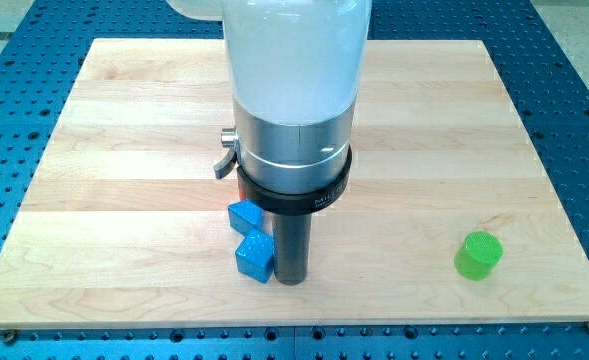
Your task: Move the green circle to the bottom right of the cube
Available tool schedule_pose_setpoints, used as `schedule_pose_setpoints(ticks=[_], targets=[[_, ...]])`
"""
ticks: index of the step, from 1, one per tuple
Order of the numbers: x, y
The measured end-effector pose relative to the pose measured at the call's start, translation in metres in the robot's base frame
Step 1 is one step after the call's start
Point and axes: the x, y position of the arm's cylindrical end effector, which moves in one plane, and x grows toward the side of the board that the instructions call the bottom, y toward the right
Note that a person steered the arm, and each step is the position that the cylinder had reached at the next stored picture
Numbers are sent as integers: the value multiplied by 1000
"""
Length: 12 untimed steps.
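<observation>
Rod's lower end, my tip (pixel 290 281), stood on the wooden board (pixel 124 150) near its bottom edge, holding nothing, touching or just beside the right face of a blue cube (pixel 255 258). Second blue block (pixel 244 216) sat just above that cube, partly hidden behind the arm's metal collar (pixel 292 165). Green circle (pixel 477 256) lay well apart toward the view's right, near the board's bottom-right corner, open wood all around it. Bare board between tip and circle. Lettering on the black ring (pixel 296 196) too small to read.
</observation>
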Motion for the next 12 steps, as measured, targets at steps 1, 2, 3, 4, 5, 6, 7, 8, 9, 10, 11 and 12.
schedule_pose_setpoints(ticks=[1,2,3,4,5,6,7,8,9,10,11,12], targets=[[0,-3],[-2,29],[-54,97],[-80,218],[-52,265],[-11,224],[15,167],[29,112],[4,124],[-4,101],[-9,88],[-30,88]])
